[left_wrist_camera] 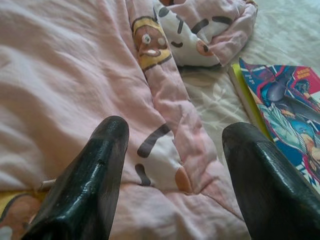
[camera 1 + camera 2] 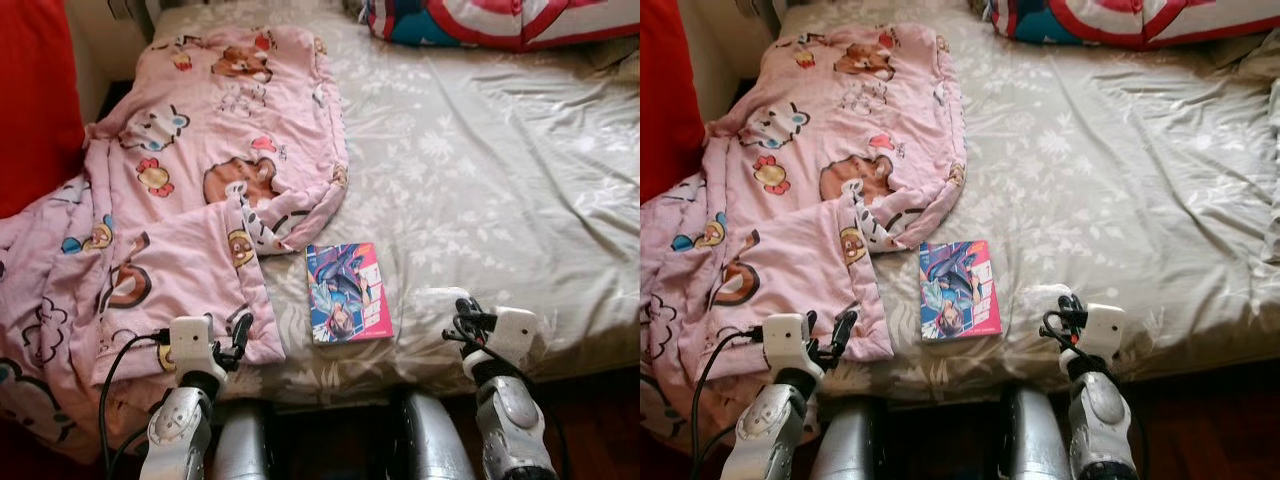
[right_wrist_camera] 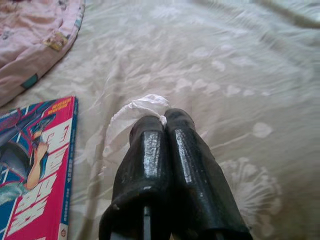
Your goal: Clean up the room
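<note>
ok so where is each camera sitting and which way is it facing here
Left eye, right eye: on the head, looking down at the bed; both arms show, left gripper, right gripper.
Left wrist: along open fingers over the pink blanket.
Right wrist: along shut fingers pinching a white scrap.
Shared by both wrist views: the comic book.

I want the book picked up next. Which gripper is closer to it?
About even; the left looks slightly closer. The left gripper, fingers open, hovers over the pink blanket beside the book. The right gripper, shut on a white tissue, rests on the sheet opposite.
</note>
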{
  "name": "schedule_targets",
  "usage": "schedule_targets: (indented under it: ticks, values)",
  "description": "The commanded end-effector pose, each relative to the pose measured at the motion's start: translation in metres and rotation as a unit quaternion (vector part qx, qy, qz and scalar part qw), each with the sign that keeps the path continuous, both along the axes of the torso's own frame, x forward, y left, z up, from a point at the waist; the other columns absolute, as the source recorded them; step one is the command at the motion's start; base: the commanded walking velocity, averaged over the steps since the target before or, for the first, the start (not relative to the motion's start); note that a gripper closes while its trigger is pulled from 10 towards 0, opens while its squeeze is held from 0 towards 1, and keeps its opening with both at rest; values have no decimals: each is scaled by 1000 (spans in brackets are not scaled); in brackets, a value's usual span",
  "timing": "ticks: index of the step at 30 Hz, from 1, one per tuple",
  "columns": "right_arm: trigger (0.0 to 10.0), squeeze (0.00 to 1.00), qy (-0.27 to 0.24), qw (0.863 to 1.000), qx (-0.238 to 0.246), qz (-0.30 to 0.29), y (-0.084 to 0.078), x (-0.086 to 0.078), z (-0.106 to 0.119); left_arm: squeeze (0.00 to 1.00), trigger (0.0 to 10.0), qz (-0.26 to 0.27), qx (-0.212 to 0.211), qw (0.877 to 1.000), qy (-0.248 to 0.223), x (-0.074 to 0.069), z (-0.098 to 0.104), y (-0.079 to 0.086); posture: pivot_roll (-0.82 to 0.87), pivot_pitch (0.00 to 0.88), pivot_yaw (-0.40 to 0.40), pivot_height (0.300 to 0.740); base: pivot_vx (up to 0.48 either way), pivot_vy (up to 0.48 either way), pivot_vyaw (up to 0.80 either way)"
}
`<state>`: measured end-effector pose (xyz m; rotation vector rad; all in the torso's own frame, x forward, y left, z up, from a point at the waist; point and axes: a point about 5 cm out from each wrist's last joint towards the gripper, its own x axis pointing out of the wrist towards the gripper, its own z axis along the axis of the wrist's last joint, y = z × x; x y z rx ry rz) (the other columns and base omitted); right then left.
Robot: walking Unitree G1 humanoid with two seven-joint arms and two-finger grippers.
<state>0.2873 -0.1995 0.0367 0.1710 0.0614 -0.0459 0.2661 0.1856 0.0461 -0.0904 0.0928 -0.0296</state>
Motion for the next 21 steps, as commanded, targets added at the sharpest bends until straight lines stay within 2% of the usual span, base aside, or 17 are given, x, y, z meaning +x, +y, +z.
schedule_targets:
  ticks: [1,7,11,13,16,19,20,21]
  values:
    - [10000,0,5,1000,15,-6,-1,-3,-3,0,10000,2,-1,1000,10,-2,-6,1,38,121,30,594,0,0,0]
    - [10000,0,9,1000,11,0,5,3,0,0,10000,-11,1,1000,13,7,-7,-5,33,98,36,634,0,0,0]
    - [10000,0,52,999,6,2,6,-4,-16,0,10000,-19,8,998,56,5,-23,-5,30,71,44,669,0,0,0]
    - [10000,0,92,996,5,-4,2,-14,-31,0,10000,-18,8,996,84,0,-35,-2,34,58,43,689,0,0,0]
    - [10000,0,118,993,2,-6,1,-21,-41,0,10000,-21,15,994,108,-3,-44,-2,39,54,44,709,0,0,0]
    - [10000,0,147,989,-2,-7,-1,-27,-50,0,10000,0,-24,988,151,-6,-56,1,32,43,46,729,0,0,0]
    - [10000,0,167,986,-9,-8,-3,-31,-55,0,10000,11,-23,984,175,-8,-62,5,27,36,46,738,0,0,0]
    - [10000,0,167,986,-9,-8,-3,-31,-55,0,10000,11,-23,984,175,-8,-62,5,27,36,46,738,0,0,0]
